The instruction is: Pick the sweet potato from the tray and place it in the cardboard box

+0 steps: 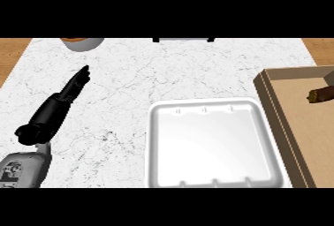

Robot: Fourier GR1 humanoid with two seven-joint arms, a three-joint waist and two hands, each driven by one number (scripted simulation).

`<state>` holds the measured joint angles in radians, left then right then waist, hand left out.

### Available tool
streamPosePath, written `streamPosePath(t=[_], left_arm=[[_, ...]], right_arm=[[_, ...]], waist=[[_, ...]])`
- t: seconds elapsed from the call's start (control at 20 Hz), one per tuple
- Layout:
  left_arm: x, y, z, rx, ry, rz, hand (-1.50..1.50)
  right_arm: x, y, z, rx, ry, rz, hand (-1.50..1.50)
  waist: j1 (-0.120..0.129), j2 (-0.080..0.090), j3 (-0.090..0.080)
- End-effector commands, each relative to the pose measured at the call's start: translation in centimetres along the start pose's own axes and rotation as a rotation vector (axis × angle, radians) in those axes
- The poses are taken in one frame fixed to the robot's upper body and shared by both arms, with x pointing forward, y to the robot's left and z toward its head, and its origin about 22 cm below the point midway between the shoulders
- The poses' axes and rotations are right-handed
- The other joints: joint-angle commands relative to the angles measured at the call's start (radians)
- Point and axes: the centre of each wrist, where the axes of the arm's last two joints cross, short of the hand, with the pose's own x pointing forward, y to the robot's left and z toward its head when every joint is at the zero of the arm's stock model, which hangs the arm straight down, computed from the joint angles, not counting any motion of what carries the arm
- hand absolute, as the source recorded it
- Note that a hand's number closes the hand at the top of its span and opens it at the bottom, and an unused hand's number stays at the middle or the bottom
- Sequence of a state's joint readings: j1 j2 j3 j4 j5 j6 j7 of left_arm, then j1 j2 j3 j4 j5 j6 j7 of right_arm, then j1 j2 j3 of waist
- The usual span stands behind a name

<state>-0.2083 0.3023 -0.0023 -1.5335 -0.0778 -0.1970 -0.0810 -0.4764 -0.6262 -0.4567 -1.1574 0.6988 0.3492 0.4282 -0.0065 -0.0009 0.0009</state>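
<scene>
Sweet potato point(321, 94), brown and elongated, lies inside the box point(287, 128), cut off by the right frame edge. Right of the tray point(212, 145), the box is also cropped. Left hand point(72, 90), fingers straight, rests on the table point(143, 75).

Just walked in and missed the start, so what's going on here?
The white tray on the marble counter holds nothing, and a brown sweet potato already lies in the cardboard box at the right edge. The left hand rests open on the counter, fingers straight, holding nothing. The right hand is out of view.
</scene>
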Motion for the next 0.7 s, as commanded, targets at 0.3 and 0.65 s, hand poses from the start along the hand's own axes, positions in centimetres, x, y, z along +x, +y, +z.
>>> streamPosePath(t=[0.3,0.65], left_arm=[[-0.1,-0.2,0.3,0.017,0.023,-0.001,0.0],[1.9,-0.8,-1.5,-0.008,0.006,0.006,0.0]], right_arm=[[-2.5,-2.4,1.0,-0.379,-0.118,-0.869,-1.5],[-9.6,-3.4,1.8,-0.536,-0.086,-0.969,-1.5]], waist=[[-0.018,-0.009,0.002],[-0.002,-0.001,0.0]])
